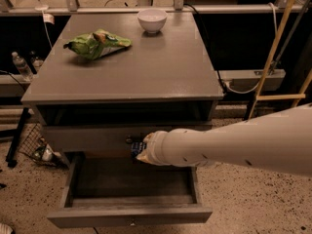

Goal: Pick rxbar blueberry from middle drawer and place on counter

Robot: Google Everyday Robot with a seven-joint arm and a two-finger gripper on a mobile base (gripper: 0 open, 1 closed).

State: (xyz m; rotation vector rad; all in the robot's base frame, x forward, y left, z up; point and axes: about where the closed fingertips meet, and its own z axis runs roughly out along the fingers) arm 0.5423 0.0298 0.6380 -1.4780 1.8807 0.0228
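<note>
The middle drawer (122, 184) stands pulled open below the counter (146, 72), its grey floor bare. My white arm reaches in from the right, and the gripper (138, 151) hangs at the drawer's back edge, just under the upper drawer front. The gripper is shut on the rxbar blueberry (136, 146), a small dark blue bar that shows at its tip, lifted off the drawer floor. The wrist hides most of the bar.
A green snack bag (96, 43) lies on the counter's left and a white bowl (152, 19) stands at its back. The upper drawer front carries a round knob (129, 140). A wire basket (35, 147) and a water bottle (21, 65) sit at the left, yellow rails (273, 57) at the right.
</note>
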